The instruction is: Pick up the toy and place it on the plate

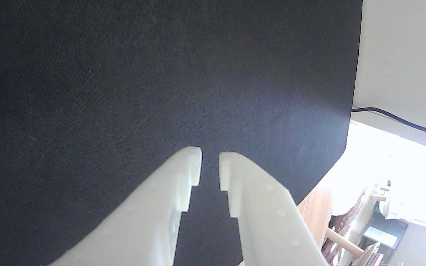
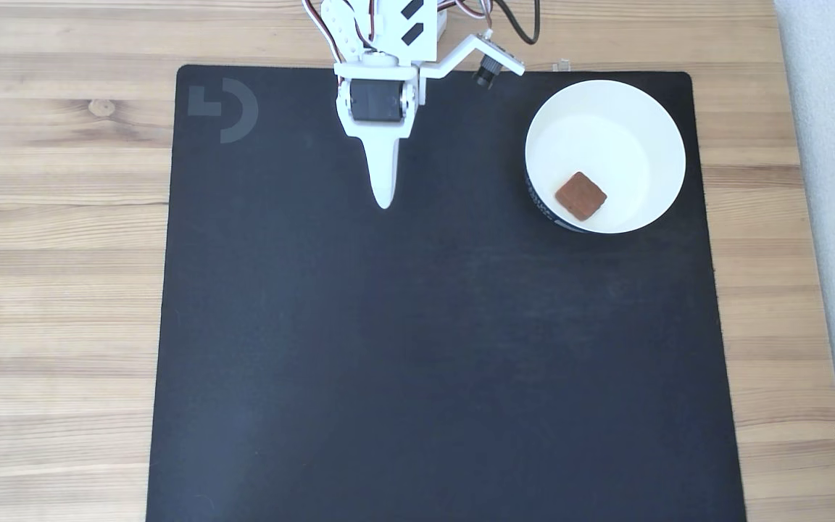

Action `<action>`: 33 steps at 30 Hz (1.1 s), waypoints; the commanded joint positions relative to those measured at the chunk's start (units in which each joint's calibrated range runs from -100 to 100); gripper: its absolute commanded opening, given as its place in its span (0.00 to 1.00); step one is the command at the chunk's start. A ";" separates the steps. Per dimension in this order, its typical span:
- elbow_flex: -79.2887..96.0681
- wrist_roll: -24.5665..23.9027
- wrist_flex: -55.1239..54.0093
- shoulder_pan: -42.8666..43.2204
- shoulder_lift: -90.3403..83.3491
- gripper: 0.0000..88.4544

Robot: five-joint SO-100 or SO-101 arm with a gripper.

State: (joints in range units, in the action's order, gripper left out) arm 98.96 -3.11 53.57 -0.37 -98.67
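Nearest the wrist camera, the tool (image 1: 210, 164) hangs over bare black mat (image 1: 124, 92), its two white fingers (image 1: 183, 173) a narrow slot apart with nothing between them. In the fixed view the tool (image 2: 385, 199) points down the mat from the arm's base at the top edge, well apart from everything else; it looks parked, not reaching.

Further off, toward the mat's upper right corner in the fixed view, sits the plate (image 2: 649, 116). The toy (image 2: 580, 196) lies flat inside it, low on the white floor near the rim closest to the camera. By that, I'd judge the job done: the toy is on the plate and the tool is empty and clear of it.

Room to move is plentiful. Most of the mat (image 2: 425, 362) is bare, and wooden surface (image 2: 55, 254) runs along its left and right sides. The plate stands close to the mat's right edge, with a pale strip beyond the surface further right. In the wrist view the mat's edge falls away at right, a dark cable (image 1: 401, 120) running past it.
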 commanded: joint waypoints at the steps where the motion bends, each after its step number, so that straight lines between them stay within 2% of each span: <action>1: 0.59 0.24 0.20 -0.42 -0.83 0.03; 33: 0.41 0.14 0.12 -0.50 -0.75 0.03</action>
State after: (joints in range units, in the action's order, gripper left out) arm 98.96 -3.11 53.57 -0.54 -98.67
